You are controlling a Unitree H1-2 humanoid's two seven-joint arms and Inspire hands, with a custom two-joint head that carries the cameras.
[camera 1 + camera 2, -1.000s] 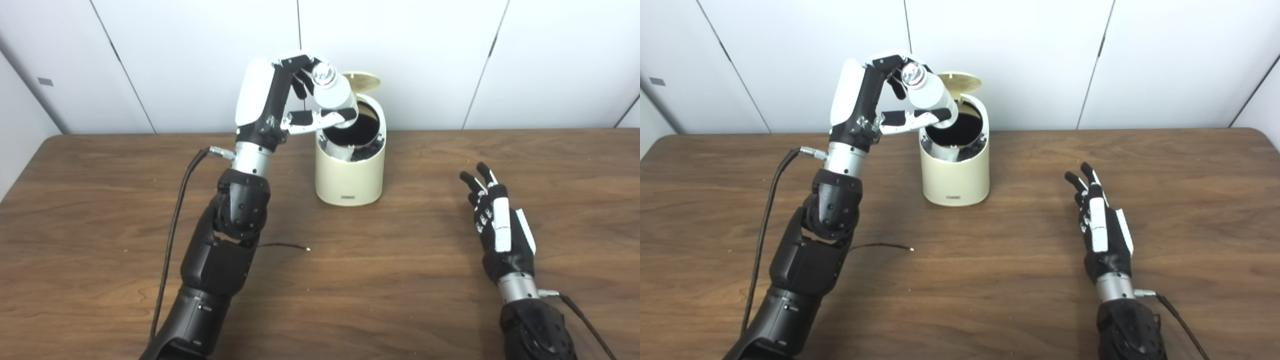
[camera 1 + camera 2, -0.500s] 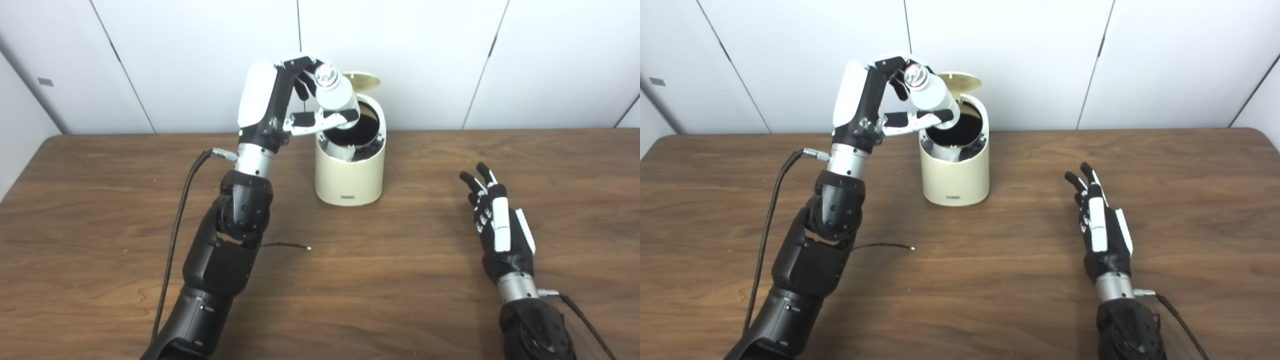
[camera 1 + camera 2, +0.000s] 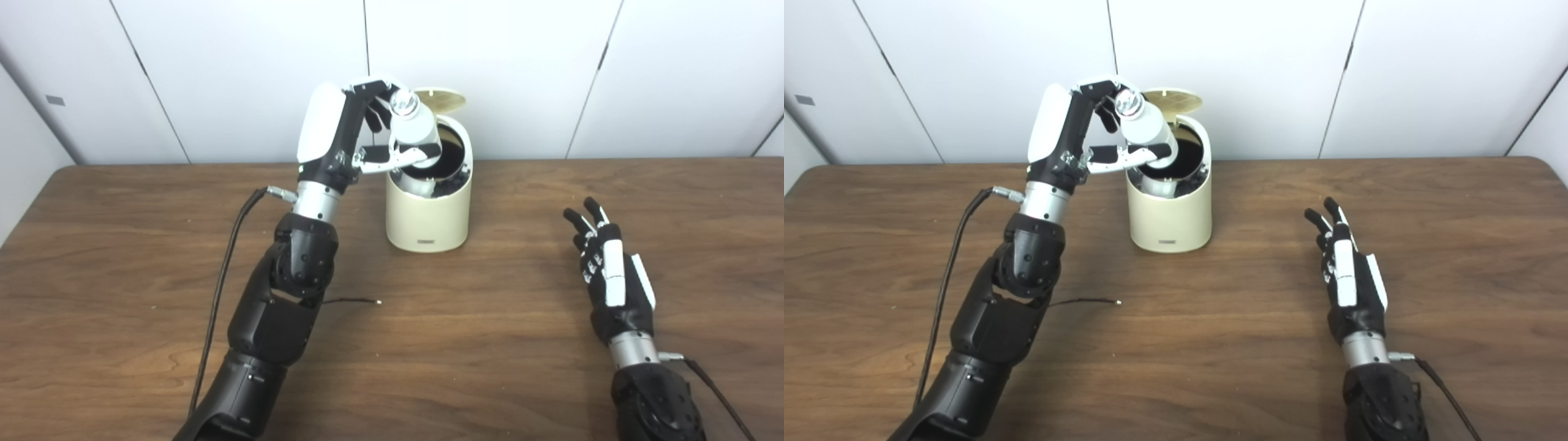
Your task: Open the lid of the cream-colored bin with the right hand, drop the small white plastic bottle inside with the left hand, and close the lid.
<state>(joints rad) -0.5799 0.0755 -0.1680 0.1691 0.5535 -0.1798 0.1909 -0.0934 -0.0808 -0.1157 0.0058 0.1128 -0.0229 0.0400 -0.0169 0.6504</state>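
**Bottle held over open bin**

Left hand (image 3: 358, 131) grips small white plastic bottle (image 3: 414, 130), tilted, base at mouth of cream-colored bin (image 3: 429, 214) w/ lid (image 3: 442, 99) flipped up behind. Right hand (image 3: 609, 269) hovers above wooden table (image 3: 490, 343), well apart from bin, fingers spread, holding nothing.

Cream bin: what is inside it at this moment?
The cream bin stands with its lid up. Inside show a dark cavity and a pale part near the front rim. The left hand and white bottle cover the rest; the bottom is unseen.

Bright, even, soft shadows, slightly soft.
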